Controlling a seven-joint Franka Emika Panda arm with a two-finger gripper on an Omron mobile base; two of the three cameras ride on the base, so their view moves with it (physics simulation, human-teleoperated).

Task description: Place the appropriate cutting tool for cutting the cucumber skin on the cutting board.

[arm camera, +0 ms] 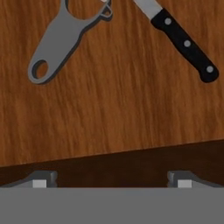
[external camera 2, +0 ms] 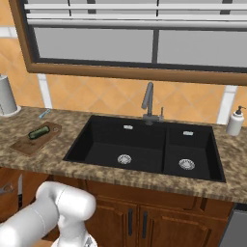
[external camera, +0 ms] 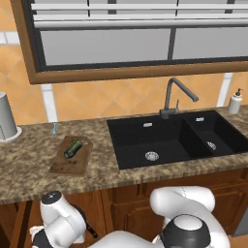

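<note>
Claw: its two grey fingertips (arm camera: 41, 180) are rising wide apart at the bottom of the hand view, and nothing is sitting between them; the claw (arm camera: 111, 181) is hanging above a brown wooden surface (arm camera: 113, 100).
Peeler: the all-grey metal peeler (arm camera: 61, 41) is lying flat on that wooden surface at the upper left of the hand view, its holed handle end pointing down-left and its forked head running off the top edge.
Knife: the black-handled knife (arm camera: 186, 43) is lying on the same wood at the upper right, its silver blade heading up-left toward the peeler's head; whether the two are touching is cut off by the frame edge.
Wood edge: below the tools the grain is giving way to a darker brown band.
Cutting board: the brown board (external camera: 71, 156) is resting on the speckled granite worktop (external camera: 29, 164), left of the black double sink (external camera: 160, 140).
Cucumber: the short dark green cucumber (external camera: 73, 148) is lying on the board, toward its far end; in the right base view it (external camera 2: 39, 131) is sitting the same way on the board (external camera 2: 34, 139).
Arm: the white arm is reaching down low in front of the cabinets at the lower left of the left base view.
Other things: a grey canister (external camera: 7, 116) is standing at the worktop's far left, and a soap dispenser (external camera 2: 235, 120) is standing right of the sink, behind which the grey tap (external camera 2: 148, 101) is rising.
</note>
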